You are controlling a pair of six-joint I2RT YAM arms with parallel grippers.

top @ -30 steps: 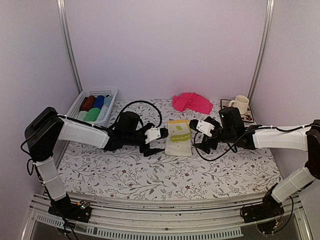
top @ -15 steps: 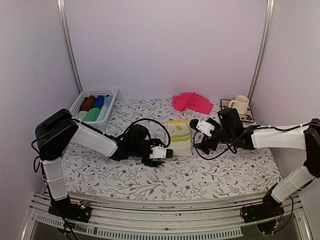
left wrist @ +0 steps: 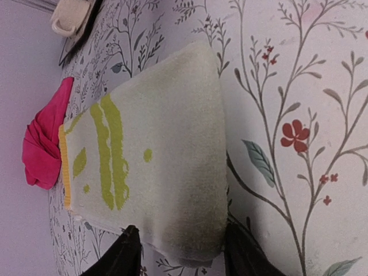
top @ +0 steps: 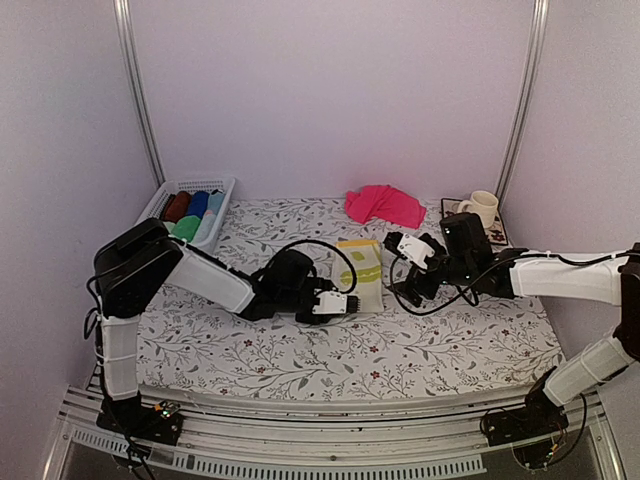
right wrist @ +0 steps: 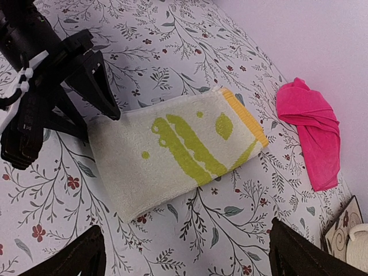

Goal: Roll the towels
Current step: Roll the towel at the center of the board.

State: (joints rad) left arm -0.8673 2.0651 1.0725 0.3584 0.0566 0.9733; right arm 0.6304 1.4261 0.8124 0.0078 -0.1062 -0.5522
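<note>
The lime-yellow towel [top: 360, 272] is lying flat near the middle of the floral-covered table [top: 250, 350], folded into a narrow strip, with its orange-striped end pointing toward the far edge. The left gripper [top: 347, 302] is reaching in low from the left side and is sitting at the towel's near end. In the left wrist view its dark fingers [left wrist: 123, 259] are standing apart, one on each side of the towel's near left corner, so that corner is lying between them. The cloth there is not looking pinched or lifted.

The right gripper [top: 396, 268] is hovering just beside the towel's right edge with its jaws spread wide and nothing between them.

The hot pink towel [top: 384, 205] is lying crumpled by the far edge of the table, well apart from both grippers.

A white basket [top: 160, 200] is sitting in the far left corner, holding rolls of cloth [top: 190, 212] in dark red, blue and green. A cream mug [top: 481, 208] is standing on a patterned mat [top: 497, 236] in the far right corner.
</note>
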